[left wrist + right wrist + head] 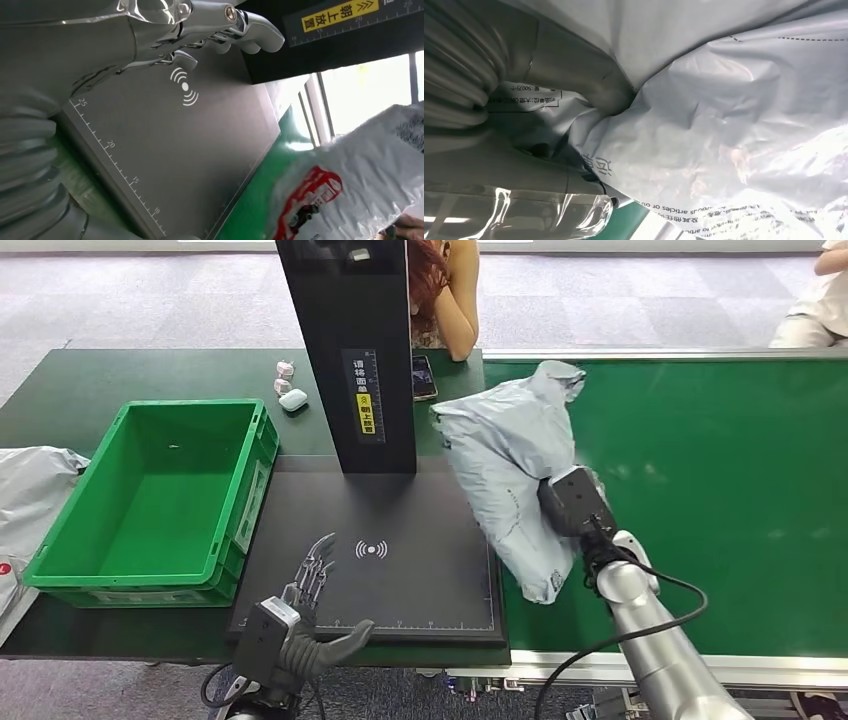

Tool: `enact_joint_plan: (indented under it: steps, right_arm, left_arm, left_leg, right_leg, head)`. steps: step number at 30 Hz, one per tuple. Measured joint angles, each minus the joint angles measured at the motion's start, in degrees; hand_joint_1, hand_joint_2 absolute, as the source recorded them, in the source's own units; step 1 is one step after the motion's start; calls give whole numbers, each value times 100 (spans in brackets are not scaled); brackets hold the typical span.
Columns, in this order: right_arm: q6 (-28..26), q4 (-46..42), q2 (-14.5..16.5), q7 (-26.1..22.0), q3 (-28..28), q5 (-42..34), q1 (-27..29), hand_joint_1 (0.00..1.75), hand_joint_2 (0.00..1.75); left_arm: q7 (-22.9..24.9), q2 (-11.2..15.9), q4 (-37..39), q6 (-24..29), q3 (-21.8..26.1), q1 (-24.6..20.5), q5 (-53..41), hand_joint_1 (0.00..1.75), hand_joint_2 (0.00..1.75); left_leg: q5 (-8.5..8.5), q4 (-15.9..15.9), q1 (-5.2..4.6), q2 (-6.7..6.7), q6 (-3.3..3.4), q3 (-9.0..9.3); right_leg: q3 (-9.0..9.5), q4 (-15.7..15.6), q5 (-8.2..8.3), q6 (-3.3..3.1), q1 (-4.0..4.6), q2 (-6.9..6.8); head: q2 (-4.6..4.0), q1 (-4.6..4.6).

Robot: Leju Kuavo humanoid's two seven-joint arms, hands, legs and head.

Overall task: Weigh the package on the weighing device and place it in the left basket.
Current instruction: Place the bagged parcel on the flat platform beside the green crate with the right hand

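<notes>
head view: the package, a grey poly mailer, is lifted off the green conveyor and hangs over the right edge of the black weighing device, part above the plate and part above the belt. the right hand is pressed into the mailer's lower right side, and its fingers are hidden by the film here. the left hand hovers over the near left corner of the plate, fingers apart and extended, holding nothing. the left basket, a green crate, sits just beside the plate on its left.

left wrist view: the left hand has its fingers spread above the plate's wireless mark; the package hangs beyond the plate edge, red print showing.

right wrist view: the thumb of the right hand is dug into a fold of the package, film bunched around it, so the hand is judged clamped on the bag.

handling judgement: the mailer looks soft, light and slick, sagging freely. a pinch on gathered film near the bulkier middle should hold better than an edge, which could slide out.
</notes>
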Motion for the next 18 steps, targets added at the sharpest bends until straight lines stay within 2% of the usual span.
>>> enact_joint_plan:
  steps: [4,7,11,18]
  right_arm:
    - [1085,-128,220,327,807,-790,157,175,175]
    - [1529,-41,416,486,1416,-1316,146,175,175]
    - [1679,96,592,544,1964,-1698,31,175,175]
    - [1667,188,619,562,2386,-1899,-122,175,175]
  left_arm:
    - [-11,43,-16,-12,-41,51,35,0,175]
    - [-7,57,-33,-44,-75,48,52,0,175]
    - [3,60,-33,-50,-83,34,54,0,175]
    - [6,78,-34,-43,-83,33,54,0,175]
  left_leg:
    - [1,-3,4,0,-1,-1]
    - [0,-3,5,8,-5,0]
    - [1,-3,5,11,-9,1]
    - [2,-2,4,11,-10,1]
  right_leg:
    - [-2,0,-4,-7,5,-1]
    - [-5,1,-2,-12,7,6]
    - [-6,1,-1,-14,8,8]
    - [-4,1,1,-16,7,8]
  head:
    - [0,1]
    - [0,-1]
    - [0,-1]
    - [0,0]
